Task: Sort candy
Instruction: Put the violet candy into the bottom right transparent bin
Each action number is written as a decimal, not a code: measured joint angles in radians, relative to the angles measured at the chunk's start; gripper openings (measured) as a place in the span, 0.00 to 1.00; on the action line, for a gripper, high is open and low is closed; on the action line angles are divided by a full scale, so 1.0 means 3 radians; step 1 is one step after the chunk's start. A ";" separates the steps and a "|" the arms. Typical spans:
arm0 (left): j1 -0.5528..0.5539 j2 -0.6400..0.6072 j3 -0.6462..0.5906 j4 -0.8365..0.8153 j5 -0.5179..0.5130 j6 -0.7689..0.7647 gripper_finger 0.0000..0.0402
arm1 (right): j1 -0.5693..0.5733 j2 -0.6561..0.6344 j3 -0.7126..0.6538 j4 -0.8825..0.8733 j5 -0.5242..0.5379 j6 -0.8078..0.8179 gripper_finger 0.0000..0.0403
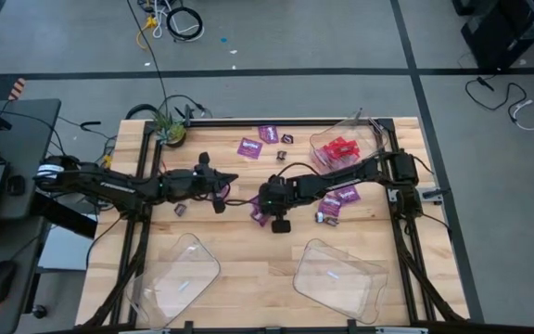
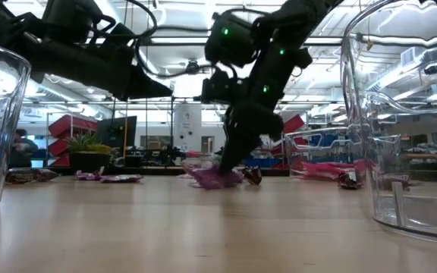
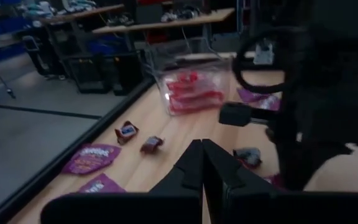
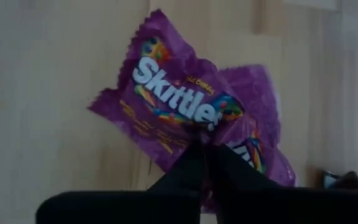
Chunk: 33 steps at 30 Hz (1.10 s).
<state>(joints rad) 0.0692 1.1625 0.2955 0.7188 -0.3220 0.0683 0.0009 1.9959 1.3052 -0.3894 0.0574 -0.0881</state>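
On the wooden table, the right pincer pinches a purple packet.

Purple Skittles packet (crinkled) atop another, mid-table, pinched at its edge.

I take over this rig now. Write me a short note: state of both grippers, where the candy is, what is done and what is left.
Right gripper: shut on a purple Skittles packet at table centre.
Left gripper: shut, empty, waiting above the table.
Done: red packets lie in the far right tray.
Left: purple packets and small dark pieces are loose on the table; both near trays look empty.
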 joint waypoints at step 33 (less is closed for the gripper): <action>0.0052 0.0001 0.0000 0.0115 0.0031 -0.0067 0.01 | 0.1740 -0.1496 -0.0342 -0.1900 -0.0255 0.2861 0.00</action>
<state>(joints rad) 0.0849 1.1629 0.2955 0.7533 -0.3126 0.0482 0.5228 1.5471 1.2026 -0.9595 -0.0191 0.7703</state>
